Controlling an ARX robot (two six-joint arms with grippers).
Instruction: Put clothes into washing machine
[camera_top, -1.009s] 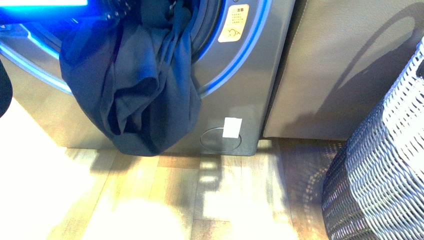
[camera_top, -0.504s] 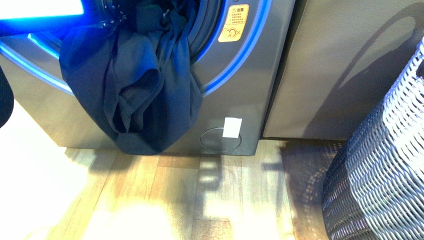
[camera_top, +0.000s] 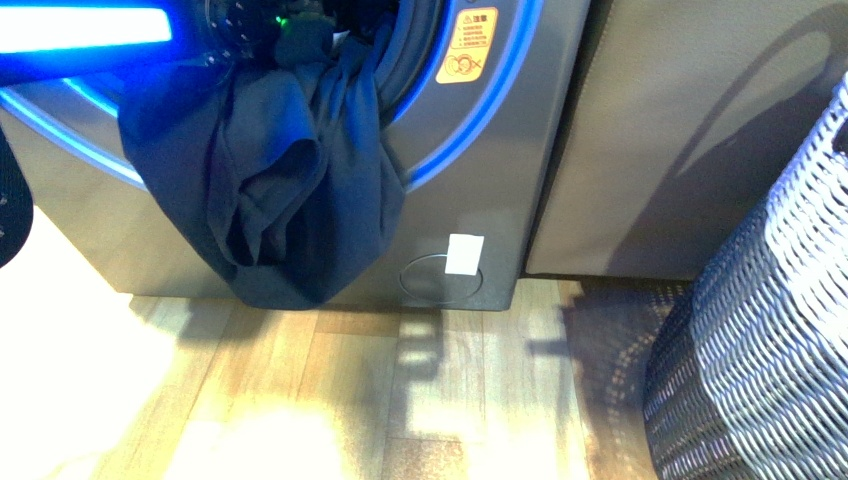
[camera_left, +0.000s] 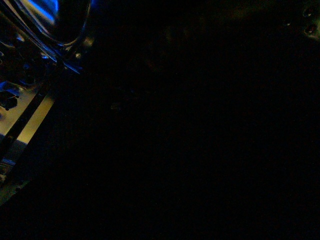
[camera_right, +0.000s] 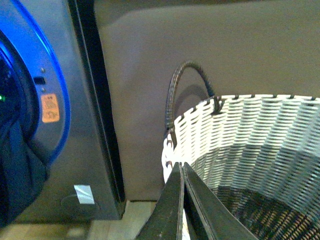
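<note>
At drum mouth: clothes (camera_top: 290, 190) half in, bulk hanging down washing machine (camera_top: 480, 150) front, upper part drawn slightly further inside than 1 s ago. Loading unfinished. Left wrist view dark; left jaws cannot tell. Right gripper (camera_right: 182, 172) jaws closed, empty, in front of basket (camera_right: 260, 135).

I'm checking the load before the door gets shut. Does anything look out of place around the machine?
Yes. The clothes are only partly inside: most of the dark navy fabric spills out of the washing machine mouth and hangs down its front panel, nearly to the floor. The left wrist view is dark, so the drum interior cannot be checked.
</note>
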